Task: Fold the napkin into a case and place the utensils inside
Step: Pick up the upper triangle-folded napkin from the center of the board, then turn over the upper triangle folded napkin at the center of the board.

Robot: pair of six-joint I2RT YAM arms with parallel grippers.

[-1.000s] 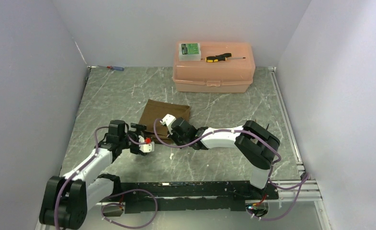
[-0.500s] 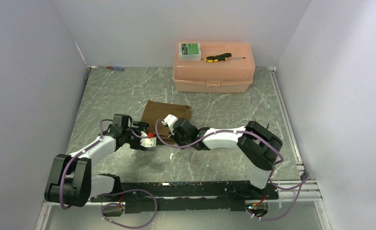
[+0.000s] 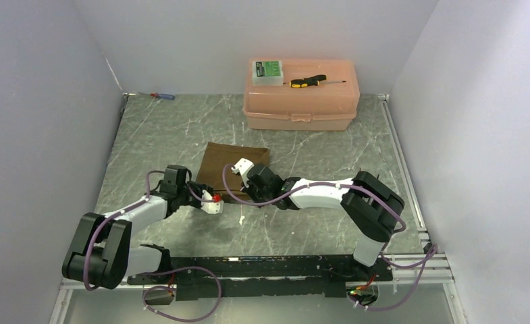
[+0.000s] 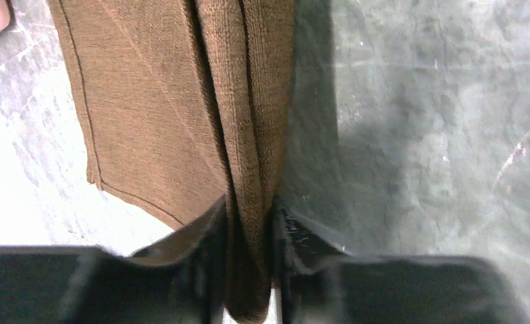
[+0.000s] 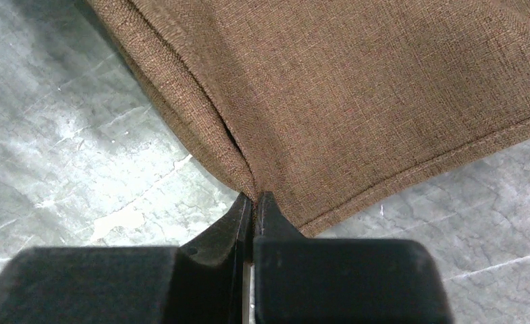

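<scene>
I hold the soft, limp napkin (image 3: 225, 156), lying mid-table (image 3: 302, 155), at its near edge: left tool (image 4: 248, 229) pinches a bunched fold, right tool (image 5: 252, 202) clamps the hem.

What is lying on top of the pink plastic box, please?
On the pink plastic box lie a small green-labelled container and a yellow-and-black screwdriver. Its closed lid hides whatever is inside.

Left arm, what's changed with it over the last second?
The left gripper swung right to the near edge of the napkin and closed on a bunched fold. The right gripper stayed pinched on the napkin; the pink box and the yellow screwdriver did not move.
</scene>
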